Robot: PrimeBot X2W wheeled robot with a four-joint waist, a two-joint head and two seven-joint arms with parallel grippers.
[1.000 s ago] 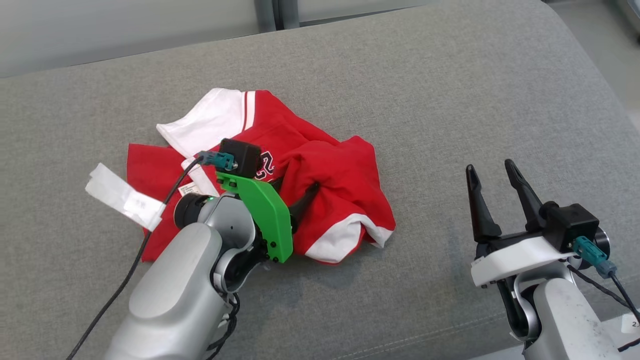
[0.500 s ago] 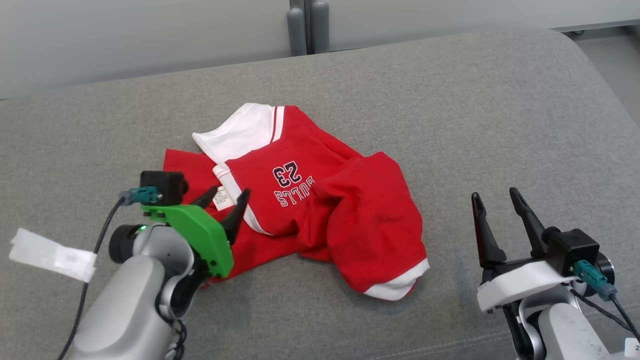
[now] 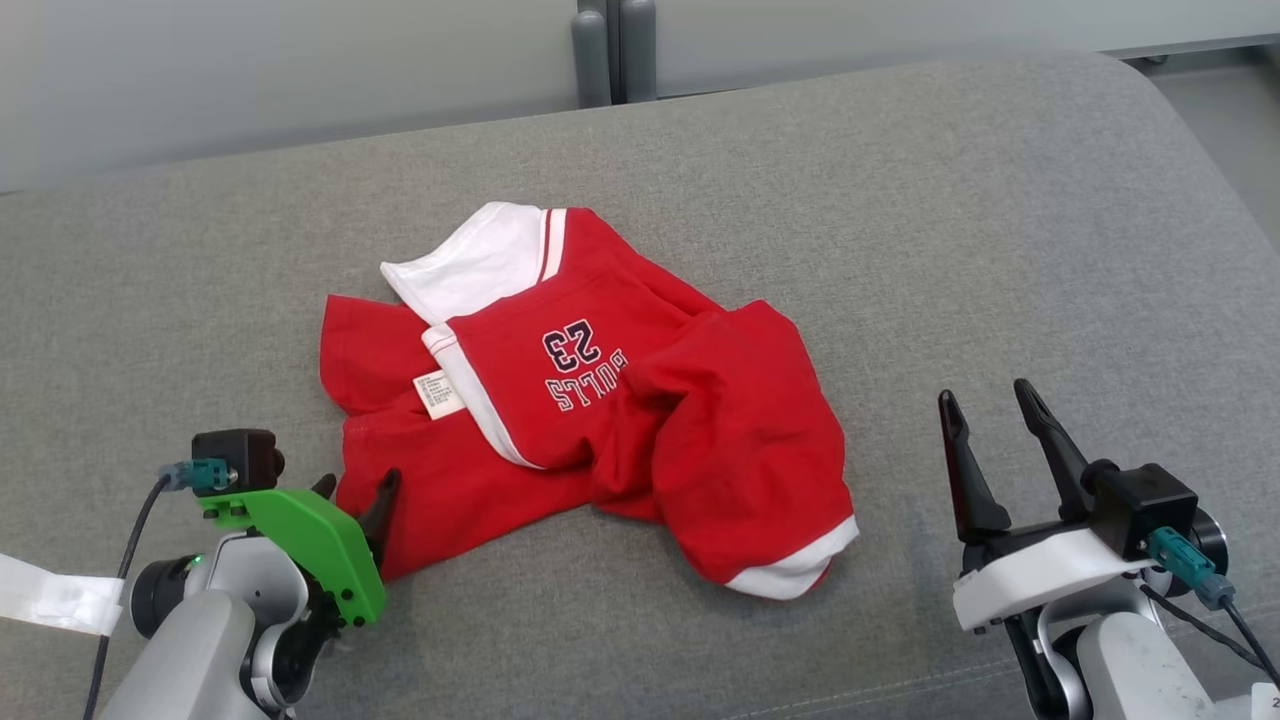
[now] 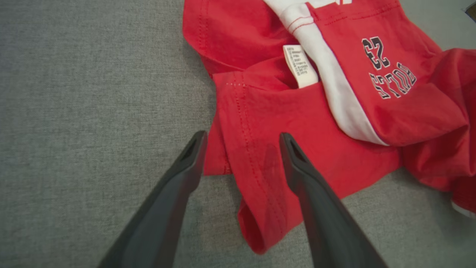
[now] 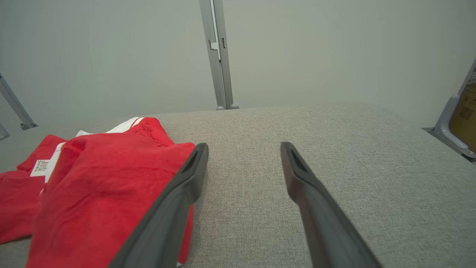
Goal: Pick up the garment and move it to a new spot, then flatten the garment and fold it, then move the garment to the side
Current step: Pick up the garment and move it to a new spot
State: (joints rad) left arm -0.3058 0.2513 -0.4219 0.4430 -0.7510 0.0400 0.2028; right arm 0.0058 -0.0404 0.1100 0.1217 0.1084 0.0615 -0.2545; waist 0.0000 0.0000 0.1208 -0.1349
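You're hovering left hand point(image 3: 357, 482) lower left, wide open, empty, at red Bulls jersey point(image 3: 600, 400) hem; right hand point(image 3: 983, 391) open, empty. Looks soft, light, floppy: pinch hem corner.

Jaws spread, the left gripper point(image 4: 242, 136) hangs over the red garment point(image 4: 334, 152) hem.

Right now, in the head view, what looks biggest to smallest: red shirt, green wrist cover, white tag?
Biggest: red shirt. Next: green wrist cover, though it's nearer the camera. Smallest: white tag.
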